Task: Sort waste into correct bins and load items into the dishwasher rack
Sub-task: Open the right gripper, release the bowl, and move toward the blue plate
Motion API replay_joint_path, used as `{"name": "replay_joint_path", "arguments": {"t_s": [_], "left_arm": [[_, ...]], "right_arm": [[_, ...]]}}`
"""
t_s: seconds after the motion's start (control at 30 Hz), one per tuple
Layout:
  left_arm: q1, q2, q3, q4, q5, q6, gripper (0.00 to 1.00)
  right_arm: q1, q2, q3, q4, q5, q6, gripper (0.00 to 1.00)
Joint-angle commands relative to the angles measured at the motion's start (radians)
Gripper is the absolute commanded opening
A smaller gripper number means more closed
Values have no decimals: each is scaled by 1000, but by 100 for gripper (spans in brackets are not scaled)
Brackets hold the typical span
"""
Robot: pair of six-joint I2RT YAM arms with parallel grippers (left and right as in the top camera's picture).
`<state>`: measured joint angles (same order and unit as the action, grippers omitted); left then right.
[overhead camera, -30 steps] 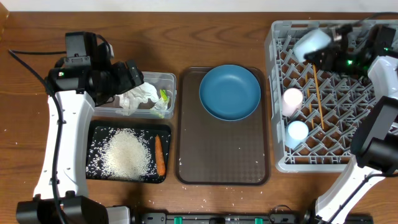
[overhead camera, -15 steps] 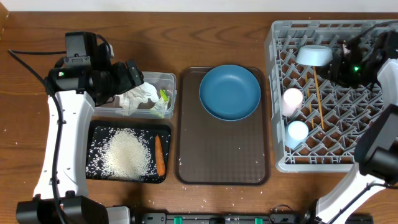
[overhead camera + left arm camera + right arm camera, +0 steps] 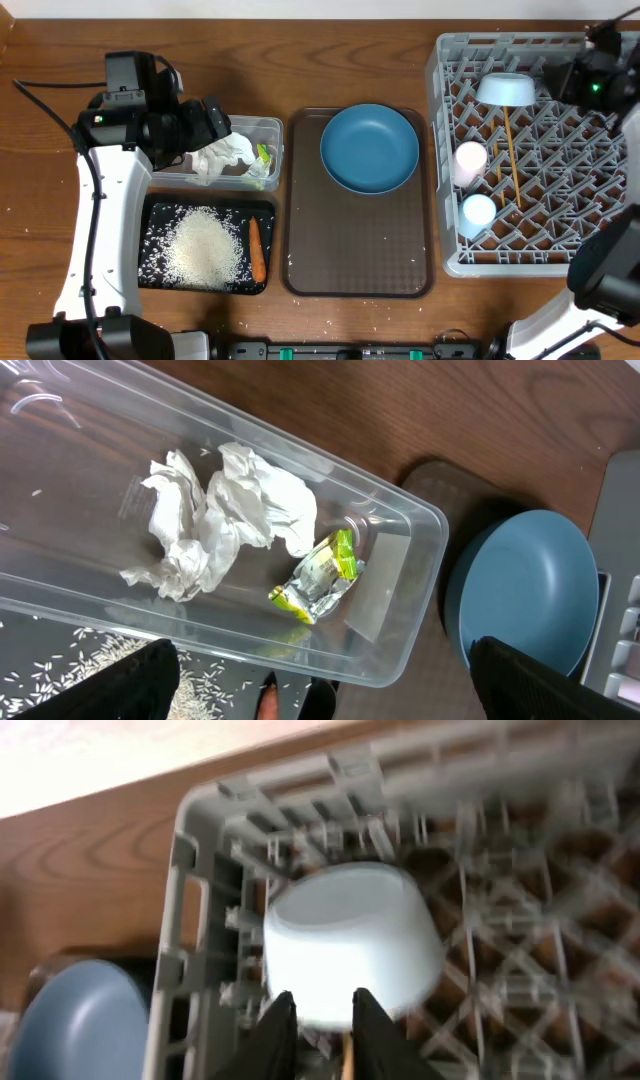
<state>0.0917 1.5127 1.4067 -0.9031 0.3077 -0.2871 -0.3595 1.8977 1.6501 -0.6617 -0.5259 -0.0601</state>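
The rack (image 3: 450, 255) fills the right side. The bowl (image 3: 505, 88) sits mouth-down in its far left part, with the pink cup (image 3: 470, 158) and the blue cup (image 3: 478, 210) nearer along the left wall and the chopsticks (image 3: 512, 150) lying far-to-near between them.

The brown tray (image 3: 360, 250) is in the middle, and the plate (image 3: 369, 148) lies flat on its far end. It is the one item not yet racked. Being round, it has no long axis to line up with.

My next move turns on this: the plate lies well to the left of my right gripper (image 3: 590, 80) and to the right of my left gripper (image 3: 215, 120). The left one is the nearer, though the rack is on the right arm's side.

On the left, the tub (image 3: 255, 122) holds the napkin (image 3: 222, 155) and the wrapper (image 3: 264, 155). The black tray (image 3: 268, 215) holds the rice (image 3: 205, 245) and the carrot (image 3: 256, 248).

My left gripper hangs over the tub, spread wide and empty. In the wrist view my right gripper's fingers (image 3: 280, 1020) show a narrow gap with nothing between them, and the bowl lies beyond their tips.

A second ago the right gripper carried the bowl tilted over the rack's far edge. Half a second ago the bowl was down with the gripper just beside it. Now the gripper has drawn off to the far right corner, clear of the bowl. The left arm has not moved.
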Motion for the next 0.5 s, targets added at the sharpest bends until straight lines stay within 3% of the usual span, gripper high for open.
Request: {"name": "replay_joint_path", "arguments": {"t_s": [0.0,0.23,0.47], "left_arm": [[3,0,9,-2,-6,6,95],[3,0,9,-2,-6,6,95],[3,0,9,-2,-6,6,95]], "right_arm": [[52,40,3,55,3,-54,18],[107,98,3,164,105,-79,25],[120,113,3,89,241,-60,23]]}}
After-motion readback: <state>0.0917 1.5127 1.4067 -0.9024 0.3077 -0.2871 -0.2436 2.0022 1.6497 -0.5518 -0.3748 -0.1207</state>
